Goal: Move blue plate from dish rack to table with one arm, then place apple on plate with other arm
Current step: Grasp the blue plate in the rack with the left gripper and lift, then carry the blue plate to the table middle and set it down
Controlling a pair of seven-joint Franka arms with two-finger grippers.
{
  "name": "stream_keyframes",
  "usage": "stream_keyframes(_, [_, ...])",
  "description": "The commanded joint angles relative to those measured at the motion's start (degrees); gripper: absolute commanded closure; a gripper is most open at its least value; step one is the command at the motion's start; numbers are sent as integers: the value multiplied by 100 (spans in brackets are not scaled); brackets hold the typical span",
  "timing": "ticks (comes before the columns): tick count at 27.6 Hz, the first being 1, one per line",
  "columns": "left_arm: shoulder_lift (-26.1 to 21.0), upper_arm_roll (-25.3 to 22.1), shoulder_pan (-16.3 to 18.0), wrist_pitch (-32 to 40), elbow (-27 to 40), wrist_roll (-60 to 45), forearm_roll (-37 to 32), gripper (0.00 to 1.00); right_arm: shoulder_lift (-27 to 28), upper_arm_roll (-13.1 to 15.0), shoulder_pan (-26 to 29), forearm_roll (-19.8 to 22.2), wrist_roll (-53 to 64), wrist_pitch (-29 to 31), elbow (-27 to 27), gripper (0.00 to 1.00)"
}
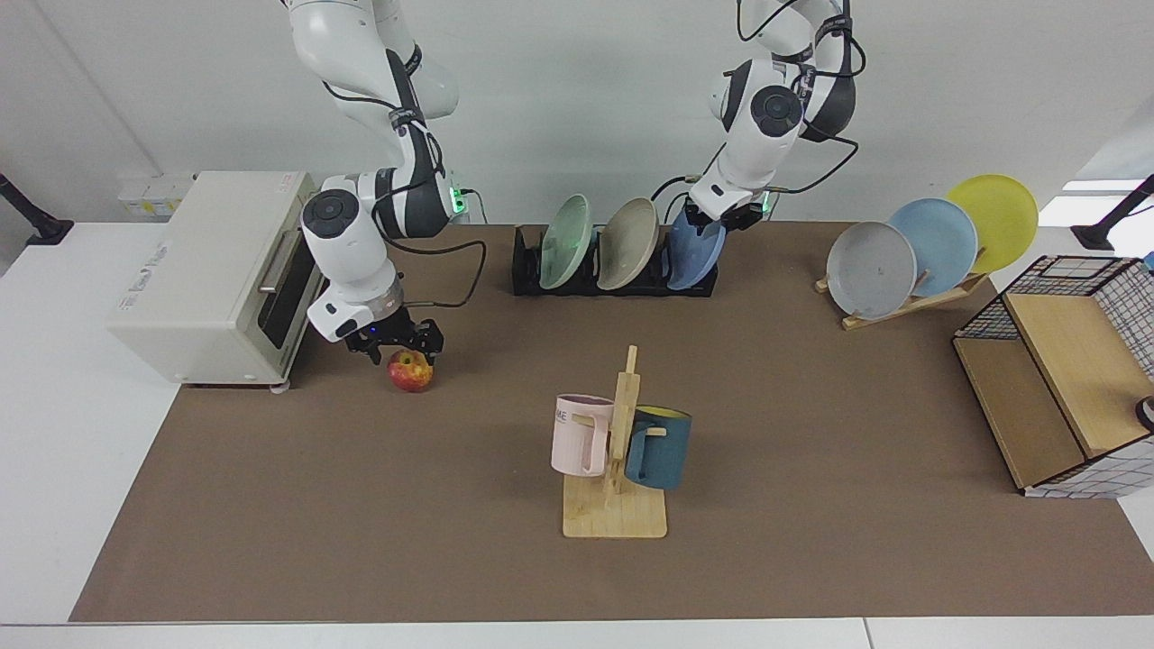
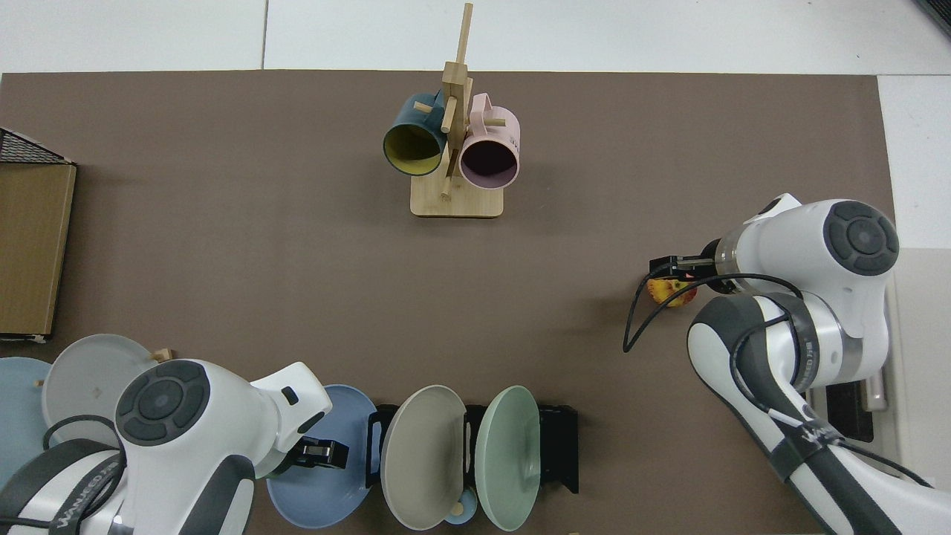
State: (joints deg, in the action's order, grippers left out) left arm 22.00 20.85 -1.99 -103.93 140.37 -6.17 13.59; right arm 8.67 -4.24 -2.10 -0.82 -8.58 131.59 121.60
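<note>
Blue plate (image 1: 694, 252) upright in dish rack (image 1: 613, 275); apple (image 1: 410, 370) on table (image 1: 811, 433).

Colours we saw

We noted a matte periwinkle-blue round plate (image 1: 692, 255) in a black slotted plastic rack (image 1: 527, 270), and a red, yellow-patched apple (image 1: 410, 371).

A plain white wall (image 1: 577, 108) runs behind both arms; white surface (image 1: 72, 433) surrounds the brown mat (image 1: 811, 433); a dark clamp arm (image 1: 27, 212) stands at the far edge beyond the right gripper's side, another (image 1: 1118, 216) beyond the left gripper's side; bright light (image 1: 1095, 185) falls there; white sockets (image 1: 153, 194) sit against the wall.
</note>
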Motion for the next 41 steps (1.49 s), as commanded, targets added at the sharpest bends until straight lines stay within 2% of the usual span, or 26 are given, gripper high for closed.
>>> stream_keyframes(1, [68,-28,24,-57,-97,-42,-14,99,179,2,-10,135,-179,218,31,0])
stream_keyframes(9, [68,-89,269,118,-563,-7,-681,100,389,2,-10,135,-346,324,31,0])
stream_keyframes(17, [-81,-116,814,382,-1204,72,-787,100,513,2,-18,135,-355,341,31,0])
stream_keyframes(22, [-766,-484,806,409,-1924,256,-726,100,530,2,-10,135,-346,341,31,0])
stream_keyframes(25, [-995,-686,815,303,-2128,519,-699,100,557,2,-10,135,-346,341,31,0])
stream_keyframes(30, [-1145,-1021,823,-232,-2110,1170,-121,100,574,2,-10,135,-346,341,31,0])
stream_keyframes(34, [-1628,-1302,824,-602,-2146,1548,828,100,592,2,-10,144,-329,324,31,1])
stream_keyframes(35, [-1707,-1302,824,-663,-2137,1592,1047,100,592,2,-10,135,-320,324,31,4])
stream_keyframes(38, [-2128,-1267,815,-839,-2119,1952,1461,100,592,2,-1,144,-285,324,31,31])
stream_keyframes(40, [-2418,-1241,815,-953,-2128,2049,1970,100,592,2,-1,144,-276,324,31,60])
stream_keyframes(41, [-2524,-1223,815,-1032,-2119,2085,2173,100,592,2,-1,144,-276,324,31,70])
